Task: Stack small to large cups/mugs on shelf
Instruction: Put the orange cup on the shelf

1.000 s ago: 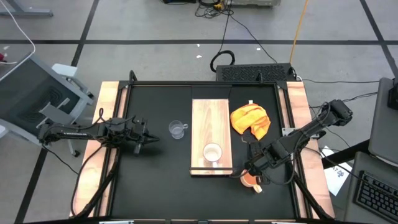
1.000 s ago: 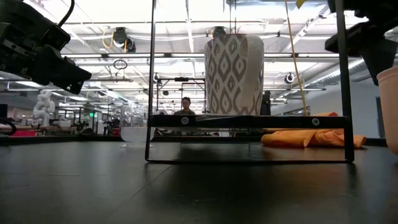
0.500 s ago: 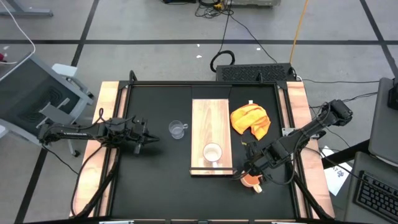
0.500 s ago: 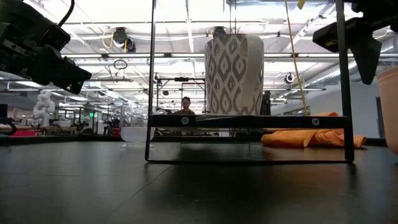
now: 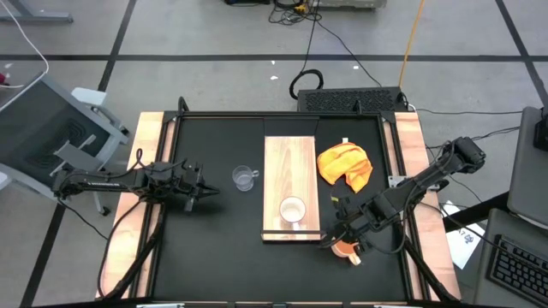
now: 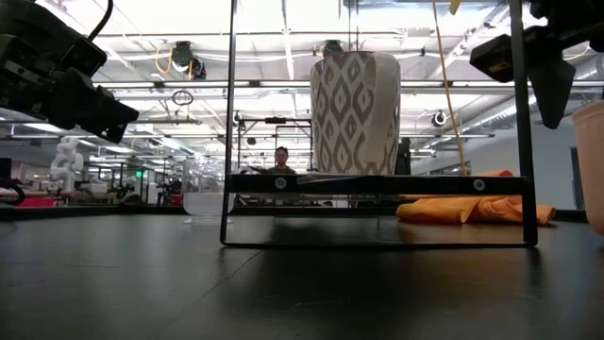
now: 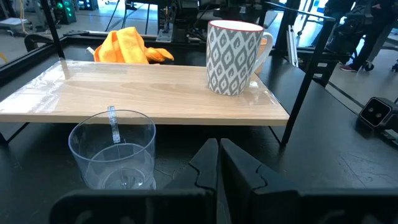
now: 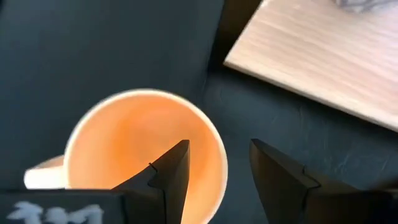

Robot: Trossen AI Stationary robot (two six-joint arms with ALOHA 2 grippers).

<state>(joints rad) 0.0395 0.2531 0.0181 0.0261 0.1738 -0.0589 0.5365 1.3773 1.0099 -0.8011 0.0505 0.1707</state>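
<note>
The table point(image 5: 214, 222) is black, with light wooden strips along its two sides. The shelf point(image 5: 289, 162) is pale wood with a soft grain, on thin black legs. The mug point(image 7: 233, 57) on the shelf is white with a grey diamond pattern and a thin red rim. Just in front of the left hand point(image 7: 217, 163), which is black, the glass cup point(image 7: 113, 148) is clear. Under the black right hand point(image 8: 214, 171), the mug point(image 8: 140, 146) is orange inside with a white rim and handle. The cloth point(image 5: 346, 165) is orange-yellow.
</note>
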